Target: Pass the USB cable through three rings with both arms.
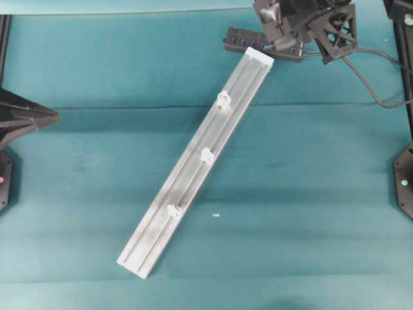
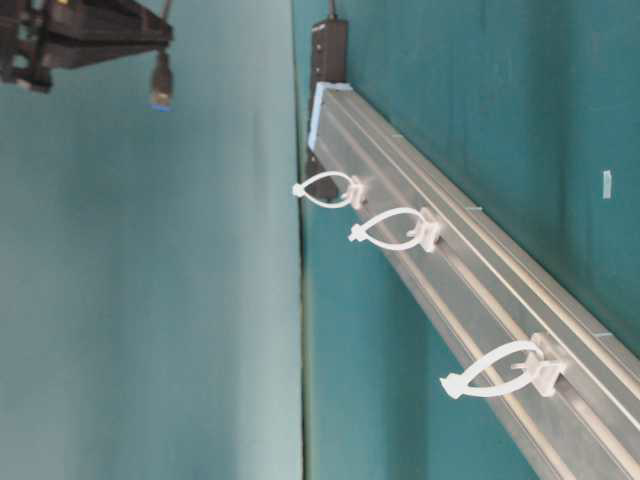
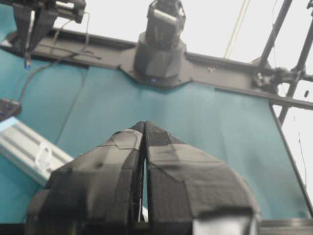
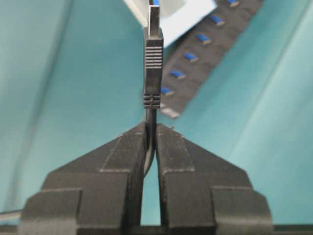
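right black wedge gripper point(image 4: 150, 134) pinches the thin black usb cable point(image 4: 152, 73); left gripper point(image 3: 143, 129) pressed together, empty; three translucent-white plastic rings point(image 2: 395, 228) all unthreaded.

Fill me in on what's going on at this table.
The right end effector is shut on the USB cable just behind its plug, above the hub at the rail's far end. None of the three rings is threaded yet. The left end effector is shut and empty, off to the side.

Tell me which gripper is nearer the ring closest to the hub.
Right. The right gripper, gripping the USB cable, hovers just beyond the rail's hub end near that ring; the left gripper sits shut far across the table.
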You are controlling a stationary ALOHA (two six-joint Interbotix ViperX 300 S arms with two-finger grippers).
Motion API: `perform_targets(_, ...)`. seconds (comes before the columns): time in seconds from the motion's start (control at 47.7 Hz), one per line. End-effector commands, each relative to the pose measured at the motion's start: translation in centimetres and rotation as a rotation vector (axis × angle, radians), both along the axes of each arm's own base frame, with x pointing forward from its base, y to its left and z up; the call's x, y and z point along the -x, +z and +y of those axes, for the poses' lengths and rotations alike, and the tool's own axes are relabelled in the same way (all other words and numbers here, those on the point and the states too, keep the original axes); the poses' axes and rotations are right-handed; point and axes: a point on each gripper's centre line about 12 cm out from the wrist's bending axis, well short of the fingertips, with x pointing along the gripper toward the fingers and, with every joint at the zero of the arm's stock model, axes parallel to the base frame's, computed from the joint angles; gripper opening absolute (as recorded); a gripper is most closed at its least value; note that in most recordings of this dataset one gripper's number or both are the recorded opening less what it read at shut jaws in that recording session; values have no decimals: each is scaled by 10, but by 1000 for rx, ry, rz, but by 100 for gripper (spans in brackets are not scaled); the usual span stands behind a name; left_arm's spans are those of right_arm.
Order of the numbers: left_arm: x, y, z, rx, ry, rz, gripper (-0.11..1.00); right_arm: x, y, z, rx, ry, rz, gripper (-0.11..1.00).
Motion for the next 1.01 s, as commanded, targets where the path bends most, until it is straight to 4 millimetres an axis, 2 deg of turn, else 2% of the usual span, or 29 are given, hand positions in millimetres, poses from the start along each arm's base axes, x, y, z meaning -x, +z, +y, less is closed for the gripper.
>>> perform_targets(0.0,-2,9,1,0,3,-20,-1,-3,-13,-4,2,22,17,8)
perform_targets(0.168,-3,10,1,-9,5,-22,-1,-8,-35,-7,-23,35,56,8)
perform_targets(0.566,-3,6,1,-3,5,-6,-1,-30,-63,2,-31,94,70,8)
perform_targets(0.776,-3,6,3,-2,15,-11,-1,-38,-73,6,-38,119,87,8)
perform_targets(0.986,1,17,7,-21,41,-83,-1,-37,-79,-2,-3,125,89,8)
